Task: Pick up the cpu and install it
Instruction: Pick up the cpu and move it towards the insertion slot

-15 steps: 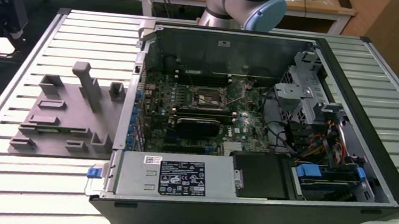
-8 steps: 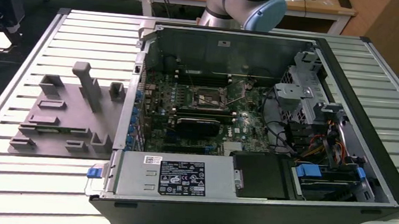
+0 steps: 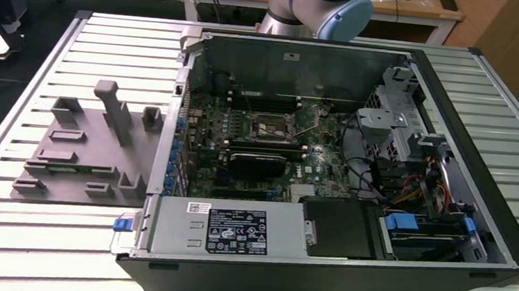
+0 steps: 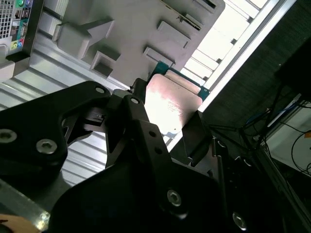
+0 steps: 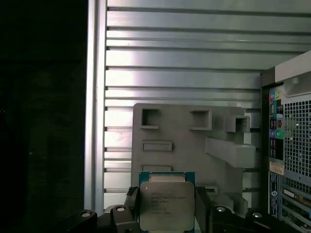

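The cpu (image 5: 166, 206), a flat square chip with a silvery lid and a teal-green edge, sits between my gripper's (image 5: 166, 198) two black fingers (image 5: 132, 200). The gripper is shut on it by two opposite edges. In the second wrist view the cpu (image 4: 170, 99) shows again, tilted, with the gripper (image 4: 167, 116) around it. It hangs in the air above the grey plastic tray (image 5: 194, 141). The black-framed socket (image 3: 275, 128) lies on the motherboard inside the open computer case (image 3: 480, 170).
The grey tray (image 3: 83, 152) with its raised blocks lies on the slatted metal table (image 3: 12, 223) at the exterior view's left of the case. The case's rear panel (image 5: 291, 145) is beside the tray. The arm's base (image 3: 317, 7) stands behind the case. Cables and drive bays fill the case's right.
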You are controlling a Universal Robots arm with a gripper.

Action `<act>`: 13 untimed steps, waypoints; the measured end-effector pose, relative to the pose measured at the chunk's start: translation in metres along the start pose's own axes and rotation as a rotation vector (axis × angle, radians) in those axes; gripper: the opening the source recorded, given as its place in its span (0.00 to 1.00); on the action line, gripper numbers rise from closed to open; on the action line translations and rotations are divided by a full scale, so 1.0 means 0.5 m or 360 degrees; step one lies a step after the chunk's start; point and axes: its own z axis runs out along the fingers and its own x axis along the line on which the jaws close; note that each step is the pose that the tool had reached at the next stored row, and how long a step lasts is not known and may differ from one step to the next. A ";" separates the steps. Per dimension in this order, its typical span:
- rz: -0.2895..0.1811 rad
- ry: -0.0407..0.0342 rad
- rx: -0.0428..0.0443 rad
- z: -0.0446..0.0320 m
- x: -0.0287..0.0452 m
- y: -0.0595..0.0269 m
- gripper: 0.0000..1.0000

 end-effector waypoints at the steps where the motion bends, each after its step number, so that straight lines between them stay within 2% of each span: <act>1: 0.0000 0.0000 0.0000 -0.003 0.000 0.000 0.54; 13: 0.0000 0.0000 0.0001 -0.030 -0.001 0.001 0.54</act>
